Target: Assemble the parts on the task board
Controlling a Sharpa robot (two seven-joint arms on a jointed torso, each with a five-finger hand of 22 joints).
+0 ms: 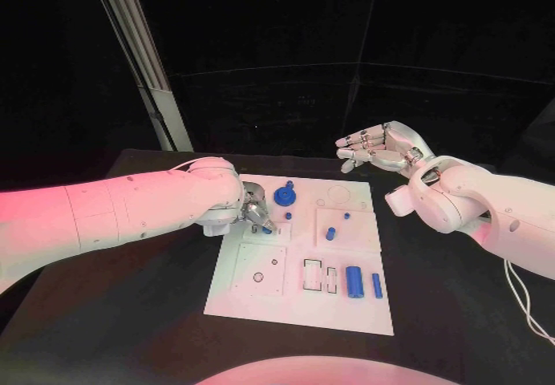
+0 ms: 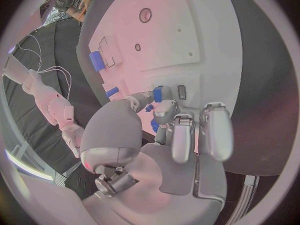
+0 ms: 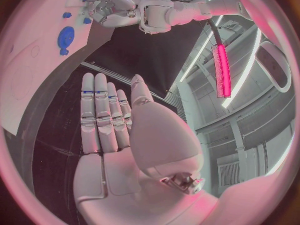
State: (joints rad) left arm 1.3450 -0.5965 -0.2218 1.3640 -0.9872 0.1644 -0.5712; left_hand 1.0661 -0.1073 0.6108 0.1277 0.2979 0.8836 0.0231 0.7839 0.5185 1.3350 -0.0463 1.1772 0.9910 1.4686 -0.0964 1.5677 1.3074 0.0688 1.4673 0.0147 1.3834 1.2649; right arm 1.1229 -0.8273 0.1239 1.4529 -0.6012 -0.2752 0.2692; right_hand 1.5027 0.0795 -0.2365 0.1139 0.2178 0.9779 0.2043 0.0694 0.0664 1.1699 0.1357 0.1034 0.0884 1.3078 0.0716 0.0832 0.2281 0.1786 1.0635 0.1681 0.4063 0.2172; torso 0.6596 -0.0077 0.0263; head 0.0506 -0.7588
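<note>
— Left hand (image 1: 254,210) first: what was it doing?

— It was down on the task board (image 1: 266,297), at the near-left part of its upper half, with its fingers (image 2: 181,135) curled over a small blue part (image 1: 267,229). In the left wrist view the fingertips were bunched around that small blue part (image 2: 157,94), but I could not tell whether they pinched it or only touched it.

— And the right hand (image 1: 382,148)?

— Raised off the table beyond the board's far right corner, palm facing back toward me, fingers (image 3: 100,115) straight, side by side and holding nothing.

— Where were the other parts?

— A round blue gear-like piece (image 1: 287,195) lay just beside the left hand. A small blue peg (image 1: 331,234) sat near the board's middle. Two blue cylinders, a thick one (image 1: 354,280) and a thin one (image 1: 377,285), lay side by side near the board's right edge.
</note>
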